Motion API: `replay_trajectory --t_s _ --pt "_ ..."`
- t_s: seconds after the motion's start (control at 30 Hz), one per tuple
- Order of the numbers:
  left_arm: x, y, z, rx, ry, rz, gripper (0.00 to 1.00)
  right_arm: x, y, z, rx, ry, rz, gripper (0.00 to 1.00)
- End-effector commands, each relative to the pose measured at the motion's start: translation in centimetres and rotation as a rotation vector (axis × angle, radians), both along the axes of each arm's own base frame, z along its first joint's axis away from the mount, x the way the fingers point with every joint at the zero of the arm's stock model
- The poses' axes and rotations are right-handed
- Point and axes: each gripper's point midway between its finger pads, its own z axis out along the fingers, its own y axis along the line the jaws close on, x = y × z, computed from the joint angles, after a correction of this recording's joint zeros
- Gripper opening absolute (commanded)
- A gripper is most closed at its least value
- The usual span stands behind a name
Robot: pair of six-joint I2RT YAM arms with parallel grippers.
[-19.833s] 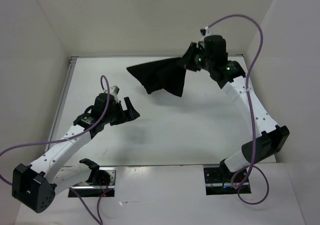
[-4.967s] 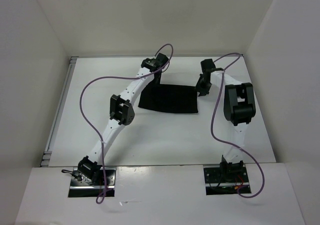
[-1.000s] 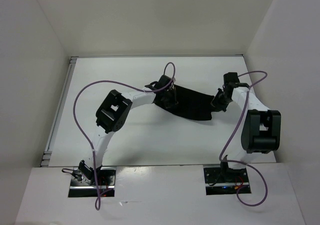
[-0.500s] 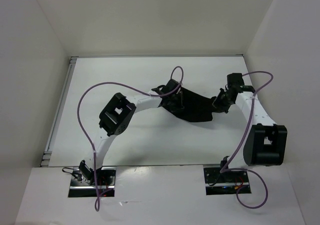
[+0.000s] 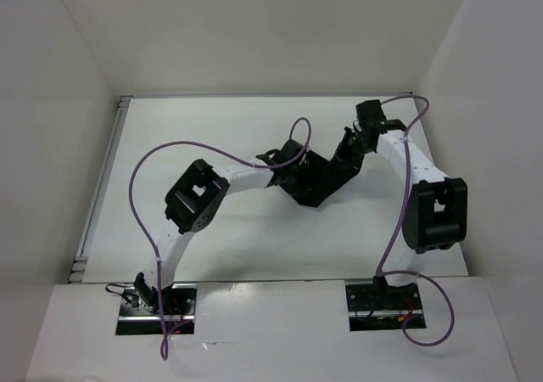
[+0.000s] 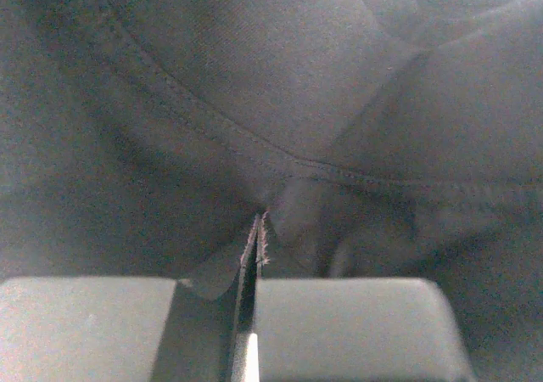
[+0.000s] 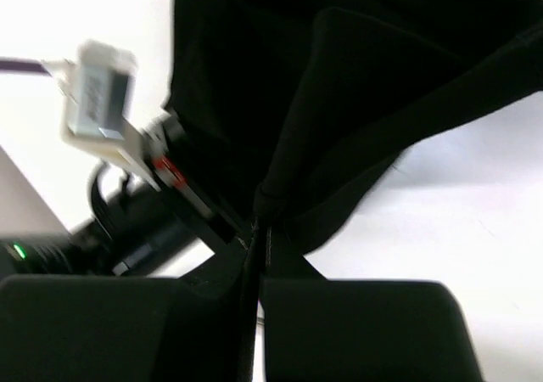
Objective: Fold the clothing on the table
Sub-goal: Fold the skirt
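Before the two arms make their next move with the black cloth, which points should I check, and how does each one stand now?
1. Left gripper shut on the plain black fabric garment: ok.
2. Right gripper shut on the garment: ok.
3. Garment well inside the edges of the flat white table: ok.
4. Garment smooth between the two grippers: not ok, it is bunched and creased.
5. Each grip holds one layer only: cannot tell.

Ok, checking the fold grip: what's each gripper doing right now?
Left gripper: closed on the black garment.
Right gripper: closed on the same garment.
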Motion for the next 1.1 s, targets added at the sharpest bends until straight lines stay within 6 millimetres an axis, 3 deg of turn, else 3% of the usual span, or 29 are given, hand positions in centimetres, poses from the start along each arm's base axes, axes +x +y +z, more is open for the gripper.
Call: replay_trajectory --t_s 0.0,0.27,0.53,0.7,0.9,1.07 --pt "-1.5 1.5 -0.7 0.072 0.024 -0.008 0.0 3.1 2.6 1.7 0.06 -0.079 0.037 0.0" --pt "-1.5 1.9 -0.2 0.084 0.014 0.004 0.0 4.7 7.1 0.1 0.174 -0.066 0.118 0.0" --pt "-1.4 2.0 -0.2 0.098 0.01 0.003 0.0 4.0 10.7 -0.8 0.355 -0.035 0.247 0.0" --pt "-1.1 1.9 0.1 0.097 -0.002 0.009 0.0 3.7 12.0 0.3 0.427 -0.049 0.306 0.0" --pt "-1.1 2.1 -0.1 0.109 0.0 0.014 0.0 2.6 12.5 4.8 0.458 -0.154 0.347 0.0" --pt "-1.0 1.8 0.0 0.103 0.005 0.009 0.0 1.0 12.9 5.7 0.489 -0.148 0.371 0.0"
